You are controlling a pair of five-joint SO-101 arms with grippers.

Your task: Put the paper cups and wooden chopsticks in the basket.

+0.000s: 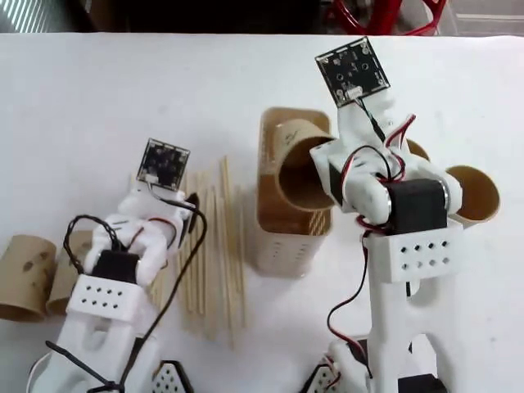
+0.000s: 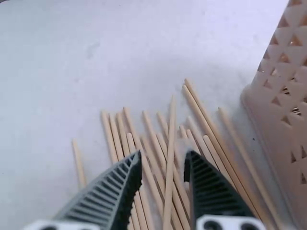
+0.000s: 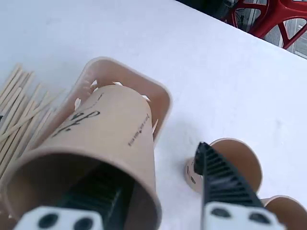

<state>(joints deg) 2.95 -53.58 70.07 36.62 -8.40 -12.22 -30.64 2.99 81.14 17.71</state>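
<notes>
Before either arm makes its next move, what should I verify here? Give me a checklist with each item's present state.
1. Left claw open above the chopsticks: ok.
2. Sticks lying under its gap: ok.
3. Paper cup at the mouth of the basket: ok.
4. Right claw clamped on that cup: not ok; one finger is inside and the other is clear of the wall.
5. Basket upright: ok.
6. Loose cups in the basket: not ok; they lie on the table.

White plastic arms (image 1: 409,262) with black servos (image 1: 416,205), red-and-black cables (image 1: 365,262), square camera boards (image 1: 354,70), and ridged grey end effector fingers (image 2: 112,196).
</notes>
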